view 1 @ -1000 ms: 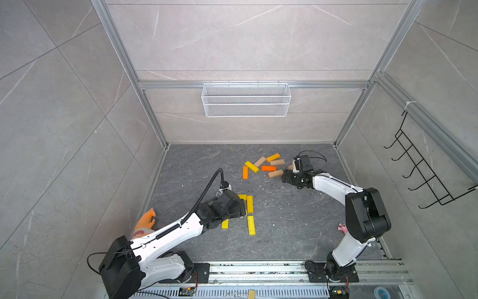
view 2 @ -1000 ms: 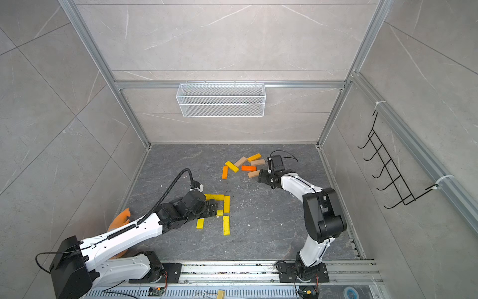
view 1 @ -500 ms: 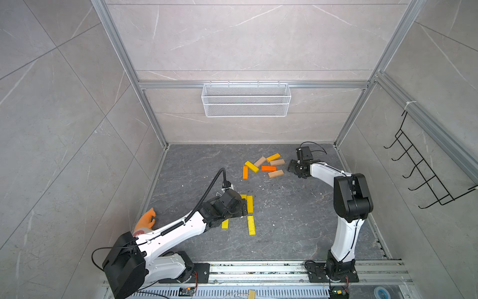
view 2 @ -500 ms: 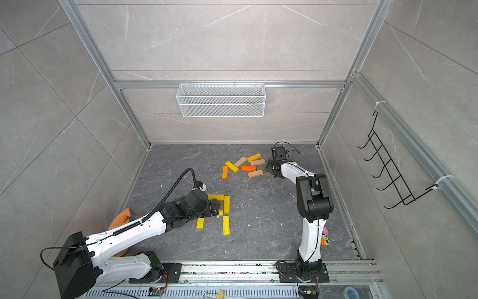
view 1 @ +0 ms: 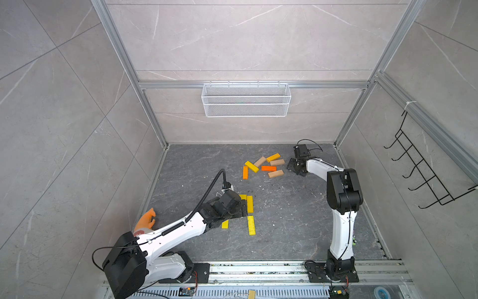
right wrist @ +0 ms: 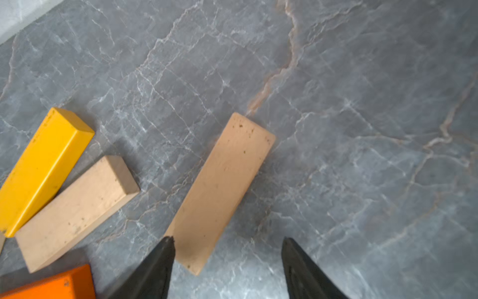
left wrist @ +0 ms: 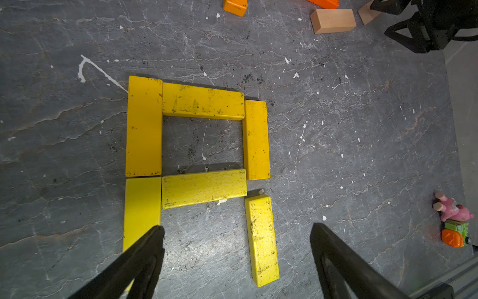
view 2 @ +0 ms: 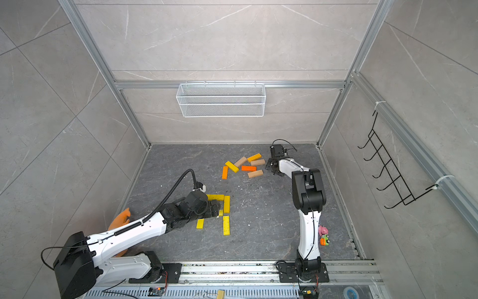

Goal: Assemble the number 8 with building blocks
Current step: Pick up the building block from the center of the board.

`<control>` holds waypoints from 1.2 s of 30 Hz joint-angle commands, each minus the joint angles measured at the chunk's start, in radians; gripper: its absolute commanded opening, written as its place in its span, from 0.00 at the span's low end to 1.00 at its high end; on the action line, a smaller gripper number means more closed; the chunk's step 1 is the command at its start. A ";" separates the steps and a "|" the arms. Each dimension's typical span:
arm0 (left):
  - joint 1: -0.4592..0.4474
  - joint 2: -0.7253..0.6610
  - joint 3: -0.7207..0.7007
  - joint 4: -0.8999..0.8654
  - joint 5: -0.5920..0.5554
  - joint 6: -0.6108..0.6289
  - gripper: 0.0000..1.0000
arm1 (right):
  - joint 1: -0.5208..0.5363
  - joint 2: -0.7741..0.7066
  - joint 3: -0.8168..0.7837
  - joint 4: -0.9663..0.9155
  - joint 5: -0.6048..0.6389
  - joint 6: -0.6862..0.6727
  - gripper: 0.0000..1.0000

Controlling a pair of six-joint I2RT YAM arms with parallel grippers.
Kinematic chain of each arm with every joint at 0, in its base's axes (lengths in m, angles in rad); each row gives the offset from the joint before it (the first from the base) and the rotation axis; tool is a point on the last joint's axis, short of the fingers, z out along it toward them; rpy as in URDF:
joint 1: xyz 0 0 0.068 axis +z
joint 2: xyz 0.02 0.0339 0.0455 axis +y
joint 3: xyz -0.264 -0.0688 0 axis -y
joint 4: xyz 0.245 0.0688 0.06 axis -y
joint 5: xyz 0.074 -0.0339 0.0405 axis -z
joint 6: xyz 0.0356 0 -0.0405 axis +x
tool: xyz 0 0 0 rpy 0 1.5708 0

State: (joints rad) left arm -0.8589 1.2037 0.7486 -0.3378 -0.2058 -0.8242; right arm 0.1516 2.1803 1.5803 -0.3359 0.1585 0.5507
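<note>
Grey stone floor (view 1: 284,220) (white-flecked) carries building blocks (view 1: 275,174); left tool (left wrist: 236,226) and right tool (right wrist: 227,238) gape, holding nothing.

The 2 top views look from high above the near rail (view 1: 258,269), down and toward the far wall (view 1: 245,38). They stand far enough back to take in the whole floor (view 1: 297,233), the left arm (view 1: 176,230), the right arm (view 1: 341,227), the wire basket (view 1: 245,101) and the hook rack (view 1: 424,176) on the right.

The left wrist camera looks almost straight down, close over the yellow blocks (left wrist: 203,101). The left gripper (left wrist: 237,226) is at its frame edge, and farther off are the right gripper (left wrist: 419,31) and a tan block (left wrist: 333,20).

The right wrist camera sits closer still, over the loose blocks (right wrist: 77,207). Both block groups also show in both top views.
</note>
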 commanded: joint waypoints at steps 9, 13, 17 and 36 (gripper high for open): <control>0.010 -0.030 -0.003 0.023 0.014 0.028 0.91 | -0.003 0.097 0.133 -0.100 0.041 0.030 0.69; 0.010 -0.033 -0.011 0.035 0.017 0.020 0.90 | -0.002 0.117 0.157 -0.117 0.036 0.026 0.68; 0.010 -0.033 -0.011 0.034 0.019 0.020 0.90 | -0.003 0.127 0.155 -0.115 0.037 0.026 0.68; 0.013 -0.019 -0.009 0.039 0.019 0.025 0.90 | -0.002 0.140 0.165 -0.117 0.032 0.029 0.66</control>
State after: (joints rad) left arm -0.8501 1.1954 0.7383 -0.3275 -0.1982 -0.8185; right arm 0.1516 2.2902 1.7416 -0.4194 0.1905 0.5659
